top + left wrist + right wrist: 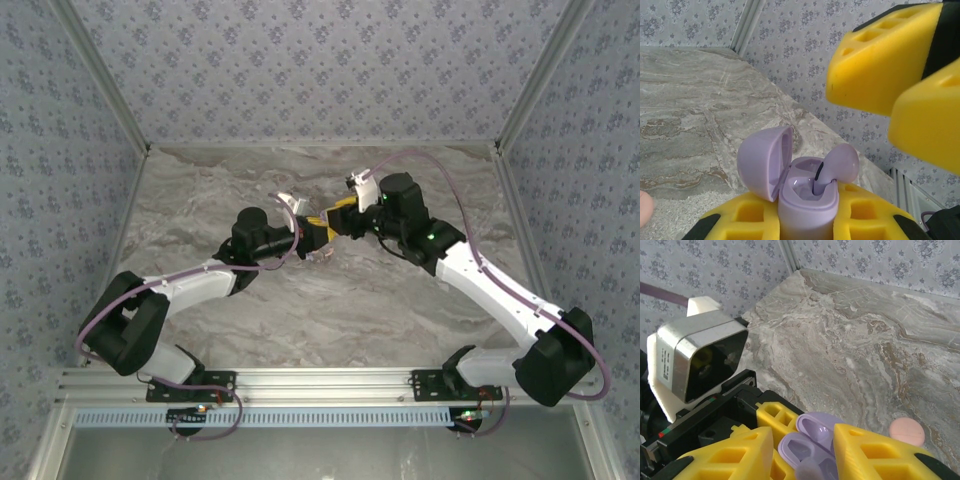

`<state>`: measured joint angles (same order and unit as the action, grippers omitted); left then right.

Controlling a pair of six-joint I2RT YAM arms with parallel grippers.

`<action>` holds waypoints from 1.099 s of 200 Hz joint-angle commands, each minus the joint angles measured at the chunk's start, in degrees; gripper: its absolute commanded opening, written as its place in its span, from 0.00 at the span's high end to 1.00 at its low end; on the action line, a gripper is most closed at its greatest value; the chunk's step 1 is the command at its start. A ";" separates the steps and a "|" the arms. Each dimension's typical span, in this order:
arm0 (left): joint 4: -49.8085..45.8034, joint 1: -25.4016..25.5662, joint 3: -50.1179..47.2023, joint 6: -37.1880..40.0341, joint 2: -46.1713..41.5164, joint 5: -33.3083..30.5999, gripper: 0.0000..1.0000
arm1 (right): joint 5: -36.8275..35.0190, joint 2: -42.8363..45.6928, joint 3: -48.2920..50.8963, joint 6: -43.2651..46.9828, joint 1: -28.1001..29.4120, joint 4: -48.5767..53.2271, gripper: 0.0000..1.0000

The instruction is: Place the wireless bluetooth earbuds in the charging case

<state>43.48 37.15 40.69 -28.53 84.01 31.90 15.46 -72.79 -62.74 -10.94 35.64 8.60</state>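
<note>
Lilac charging case (807, 200), lid hinged open, sits clamped upright in the left end effector (807, 222). One earbud (839, 162) stands stem-down in a well of it. Right end effector (905, 92) hangs just above, fingers parted, grasping nothing. Pink disc (906, 431) lies on the counter (850, 340).

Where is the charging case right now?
Left wrist view: the charging case, lid open, is gripped by the left hand at bottom centre, one earbud poking from it, the right hand just above.
</note>
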 commanded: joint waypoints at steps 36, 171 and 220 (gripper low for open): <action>0.50 0.26 0.00 3.89 -2.39 -0.86 1.00 | 1.23 2.21 -0.45 -3.78 -4.52 3.92 0.64; -0.04 0.79 -0.22 7.60 -4.01 -1.64 1.00 | 7.72 -0.23 -1.90 -0.49 -3.78 9.29 0.80; -0.93 0.86 0.11 7.75 -4.03 -1.96 1.00 | 8.52 -0.94 -2.74 0.04 -2.57 9.24 0.80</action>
<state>41.76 37.54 40.56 -22.00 81.41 30.15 22.24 -73.21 -63.20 -12.29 32.18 16.56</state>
